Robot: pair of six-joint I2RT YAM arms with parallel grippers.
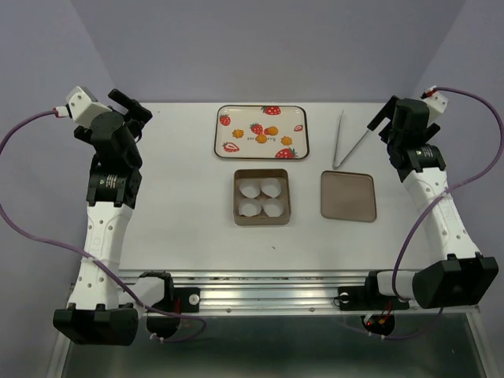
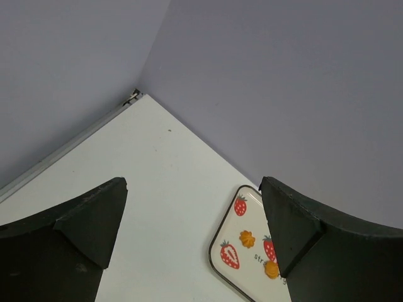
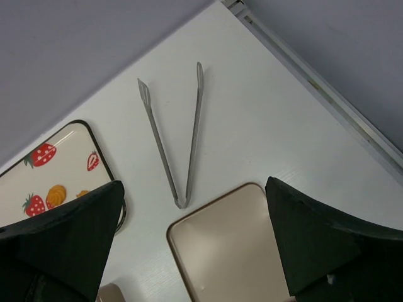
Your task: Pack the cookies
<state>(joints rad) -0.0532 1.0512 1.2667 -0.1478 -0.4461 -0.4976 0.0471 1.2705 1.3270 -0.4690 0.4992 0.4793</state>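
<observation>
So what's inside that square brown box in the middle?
The box holds four white paper cups, two by two, each looking empty. Its floor under them is covered.

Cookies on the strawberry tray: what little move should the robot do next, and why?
Probably lower the right gripper toward the tongs. They lie untouched nearest that arm, its jaws are open and empty, and the cookies sit on the tray while the paper cups in the box are empty.

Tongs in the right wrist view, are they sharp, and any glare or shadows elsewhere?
Right wrist: tongs sharp, slight sheen; fingers dark, little detail. Top external: even light, soft shadows, no glare. Left wrist: tray crisp.
</observation>
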